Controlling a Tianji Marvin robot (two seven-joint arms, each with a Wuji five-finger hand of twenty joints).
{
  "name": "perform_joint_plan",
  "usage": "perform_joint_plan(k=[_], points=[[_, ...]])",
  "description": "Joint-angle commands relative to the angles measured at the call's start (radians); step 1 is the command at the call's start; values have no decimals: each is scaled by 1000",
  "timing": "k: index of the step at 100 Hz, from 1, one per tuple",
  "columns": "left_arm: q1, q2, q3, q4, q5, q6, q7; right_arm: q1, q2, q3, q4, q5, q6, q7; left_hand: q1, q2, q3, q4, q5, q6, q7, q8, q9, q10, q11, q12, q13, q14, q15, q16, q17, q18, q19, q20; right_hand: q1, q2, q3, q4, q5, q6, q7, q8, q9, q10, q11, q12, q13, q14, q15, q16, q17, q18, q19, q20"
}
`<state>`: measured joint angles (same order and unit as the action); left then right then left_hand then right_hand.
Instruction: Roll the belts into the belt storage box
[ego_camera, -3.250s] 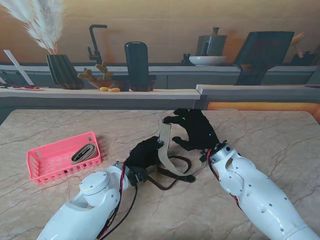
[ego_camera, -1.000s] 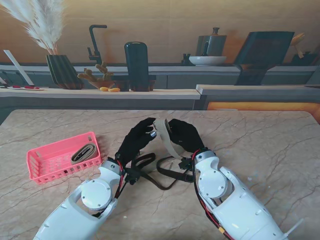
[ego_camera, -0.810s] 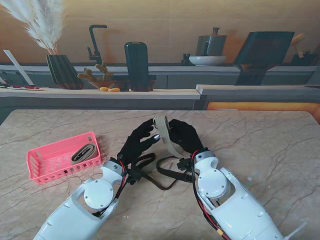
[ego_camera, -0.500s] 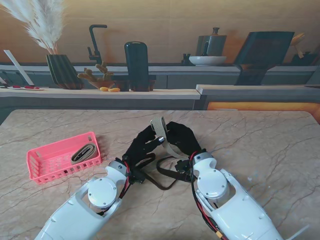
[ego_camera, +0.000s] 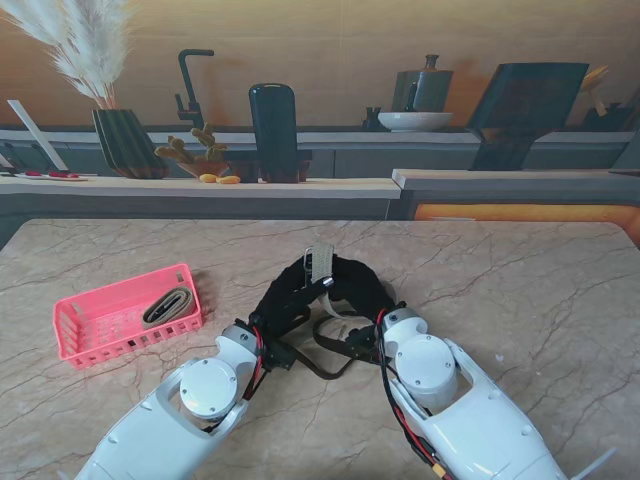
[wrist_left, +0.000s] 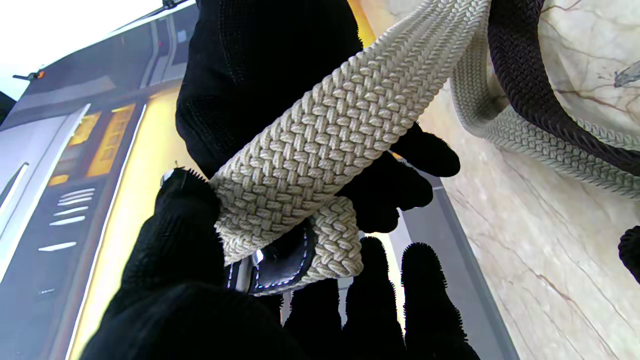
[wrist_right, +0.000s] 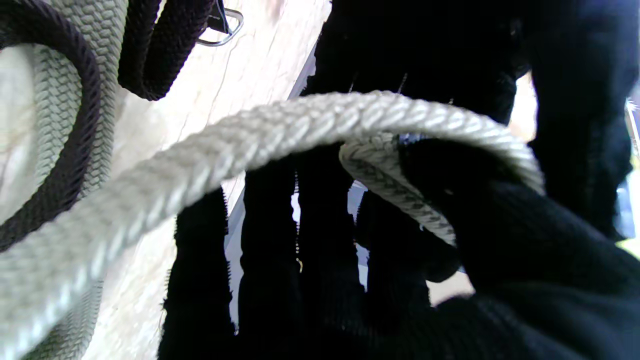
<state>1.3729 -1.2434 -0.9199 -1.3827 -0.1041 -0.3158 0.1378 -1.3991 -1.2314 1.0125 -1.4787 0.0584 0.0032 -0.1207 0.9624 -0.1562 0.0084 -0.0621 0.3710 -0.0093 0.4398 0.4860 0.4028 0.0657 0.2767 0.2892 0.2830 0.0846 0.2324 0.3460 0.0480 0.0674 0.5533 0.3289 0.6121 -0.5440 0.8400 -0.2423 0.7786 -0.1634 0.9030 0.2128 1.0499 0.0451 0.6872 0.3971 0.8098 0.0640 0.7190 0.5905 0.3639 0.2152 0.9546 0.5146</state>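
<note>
Stand view, both hands (ego_camera: 300, 288) (ego_camera: 357, 285) clamped on beige belt (ego_camera: 320, 262), dark belt (ego_camera: 335, 360) beneath, pink basket (ego_camera: 75, 320) left.

The beige braided woven belt (wrist_right: 280, 135) blurs close to the right wrist lens; its buckle end (wrist_left: 280, 260) hides behind black gloved fingers (wrist_left: 185, 240).

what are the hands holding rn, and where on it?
Both hands, left hand and right hand, grip the beige woven belt at its buckle end, lifted off the table.
</note>
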Motion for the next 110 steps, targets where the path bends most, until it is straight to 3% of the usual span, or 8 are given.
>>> perform_joint_plan(k=[1,12,30,43,58,69,96,110], points=[[11,-9,8,-14,-16,1,-18,-5,-6,-2,-13,-3,3,1,144,55,17,-8,155,-119,181,57,64,-45,32,11,36,-47,18,2,13,-14,34,-1,68,39,26,0,107,-75,121,56,25,16,-12,15,23,-11,23,17,-3,6,-6,24],[15,-8,7,-21,-21,7,-22,-9,-2,1,-20,-16,4,5,234,82,-24,-13,191,-86,303,110,160,-43,58,30,103,-39,51,10,36,13,80,10,72,41,23,1,106,-66,119,61,21,21,-12,19,21,-7,24,20,-3,7,-9,29],[32,-9,1,-48,-68,29,-33,-14,11,5,-35,-96,11,9,307,94,-26,-7,119,-10,477,246,242,3,86,66,182,-8,88,18,70,30,124,23,81,41,9,4,92,-34,107,61,-4,41,-5,28,8,8,25,24,4,9,-7,39],[41,-7,-9,-64,-105,45,-51,-20,24,16,-50,-161,18,21,328,93,-15,2,94,20,511,291,319,38,119,94,261,32,131,29,105,43,149,32,23,-32,35,15,30,-14,99,81,-63,55,8,39,-20,19,14,21,3,11,-11,47],[46,-7,-17,-72,-96,48,-39,-33,44,39,-75,-211,19,59,328,81,33,9,72,28,536,315,387,69,162,128,344,70,192,51,148,61,191,50,-62,-78,86,26,-99,41,-15,148,-186,76,0,44,-70,23,-14,14,-14,7,-26,52],[50,-11,-23,-77,-83,55,-16,-41,62,57,-91,-263,10,94,328,74,74,12,61,25,537,309,412,83,173,133,376,88,220,59,183,74,221,62,-133,-67,139,140,-179,93,-165,266,-289,93,0,44,-108,20,-32,10,-26,0,-42,57],[64,-15,-40,-99,-95,70,8,-62,69,78,-99,-371,-26,53,328,89,100,9,25,-13,520,254,414,63,209,142,422,107,288,85,262,103,284,83,-162,-47,110,148,-233,106,-193,305,-332,106,14,47,-123,23,-32,12,-30,-3,-50,64],[74,-11,-57,-120,-135,100,-15,-80,64,101,-105,-417,-62,-6,328,95,129,11,-23,-22,544,249,387,41,344,347,508,117,376,157,375,157,357,93,-158,-37,105,150,-221,96,-188,315,-322,103,18,46,-116,22,-25,14,-28,-7,-47,68]])
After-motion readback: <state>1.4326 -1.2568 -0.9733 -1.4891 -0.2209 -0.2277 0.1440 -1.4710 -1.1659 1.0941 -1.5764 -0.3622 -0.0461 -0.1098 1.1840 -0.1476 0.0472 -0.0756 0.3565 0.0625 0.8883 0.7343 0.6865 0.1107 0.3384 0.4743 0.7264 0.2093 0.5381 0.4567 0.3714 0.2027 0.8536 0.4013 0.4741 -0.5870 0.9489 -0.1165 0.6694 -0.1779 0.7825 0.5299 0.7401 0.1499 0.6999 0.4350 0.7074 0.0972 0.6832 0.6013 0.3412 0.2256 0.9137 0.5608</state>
